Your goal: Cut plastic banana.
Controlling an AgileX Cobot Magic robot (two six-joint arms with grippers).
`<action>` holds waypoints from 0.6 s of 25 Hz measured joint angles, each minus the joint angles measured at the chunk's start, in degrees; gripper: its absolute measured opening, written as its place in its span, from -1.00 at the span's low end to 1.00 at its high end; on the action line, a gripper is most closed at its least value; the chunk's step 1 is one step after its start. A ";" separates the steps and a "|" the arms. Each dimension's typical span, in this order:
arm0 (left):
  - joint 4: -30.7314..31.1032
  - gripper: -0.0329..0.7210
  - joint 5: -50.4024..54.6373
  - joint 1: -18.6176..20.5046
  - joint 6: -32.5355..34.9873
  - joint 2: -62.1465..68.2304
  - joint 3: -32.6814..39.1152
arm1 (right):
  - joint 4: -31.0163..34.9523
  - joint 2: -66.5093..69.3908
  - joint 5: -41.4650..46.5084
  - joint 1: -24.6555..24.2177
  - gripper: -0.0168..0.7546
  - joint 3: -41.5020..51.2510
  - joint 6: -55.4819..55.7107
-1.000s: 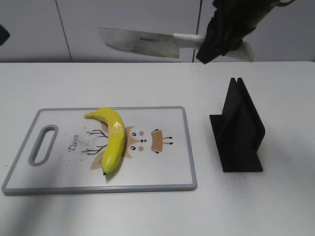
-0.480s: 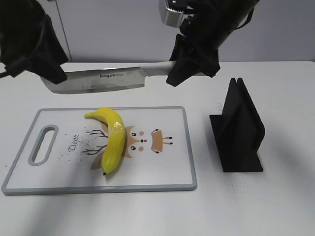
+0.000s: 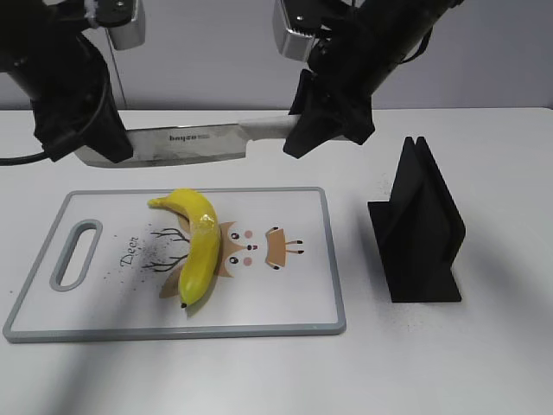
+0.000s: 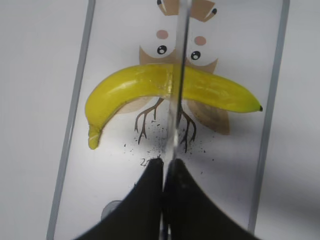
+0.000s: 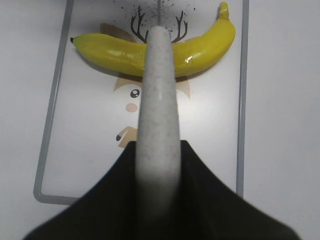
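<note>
two black arms

both arms are matte black and bulky. each carries a silver-grey boxy module near the wrist. the left claw (image 3: 91, 138) and right claw (image 3: 328, 125) end in broad, black, tapering fingers.

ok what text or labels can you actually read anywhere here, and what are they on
"Deer", in slanted script, on the cutting board, printed beside its handle slot and left of the cartoon deer.
A short dark brand word on the flat of the knife blade, held above the plastic banana: too blurred to read for sure.
The black stand carries no visible text, and neither wrist view shows any readable text.
</note>
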 joint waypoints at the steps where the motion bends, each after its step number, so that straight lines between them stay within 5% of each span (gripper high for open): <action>1: 0.05 -0.87 -0.58 0.00 0.00 0.44 0.00 | 0.05 0.42 -0.42 0.00 -0.55 0.00 0.00; 15: -1.30 -0.90 -22.70 -2.68 0.43 13.00 13.23 | -9.18 11.54 -8.28 1.81 -0.54 4.27 3.08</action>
